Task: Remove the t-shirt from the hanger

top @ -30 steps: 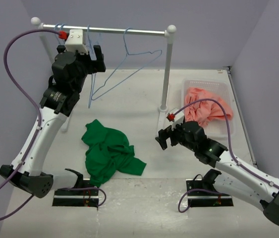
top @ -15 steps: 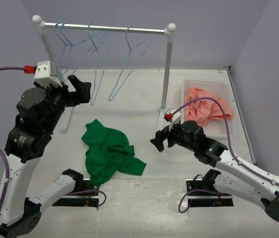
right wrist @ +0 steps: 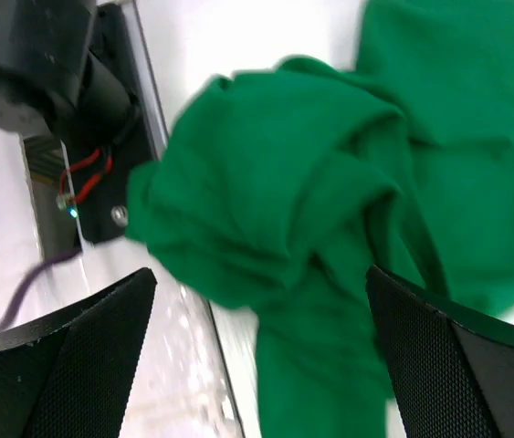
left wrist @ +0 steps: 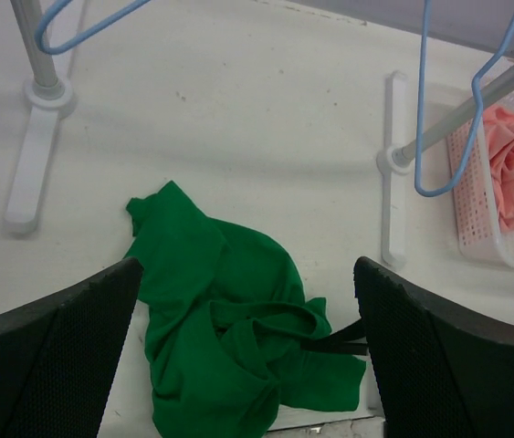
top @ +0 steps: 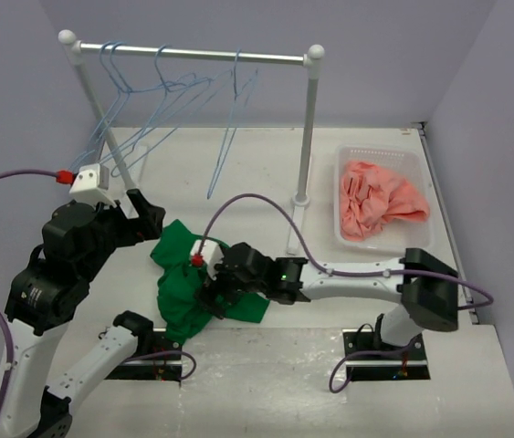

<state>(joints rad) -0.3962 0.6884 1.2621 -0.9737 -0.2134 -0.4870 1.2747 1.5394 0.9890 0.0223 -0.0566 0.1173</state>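
The green t-shirt [top: 193, 278] lies crumpled on the table, on no hanger. It shows in the lower middle of the left wrist view [left wrist: 225, 338] and fills most of the right wrist view [right wrist: 330, 201]. Several light-blue wire hangers [top: 165, 87] hang bare on the rail and slant left; two show in the left wrist view [left wrist: 439, 119]. My left gripper [top: 147, 217] is open and empty, held above the shirt's far left edge [left wrist: 246, 274]. My right gripper [top: 209, 299] reaches left across the table and hovers low over the shirt, open, the cloth between its fingers [right wrist: 261, 278].
The clothes rack [top: 307, 137] stands at the back with white feet [left wrist: 28, 173] on the table. A white basket [top: 380, 151] with pink cloth [top: 375, 201] sits at the right. The left arm's base mount [right wrist: 83, 119] is beside the shirt's near edge.
My left arm has come away from the rail and dropped back toward the near left. My right arm has swung left over the t-shirt. The hangers have swung and shifted along the rail.
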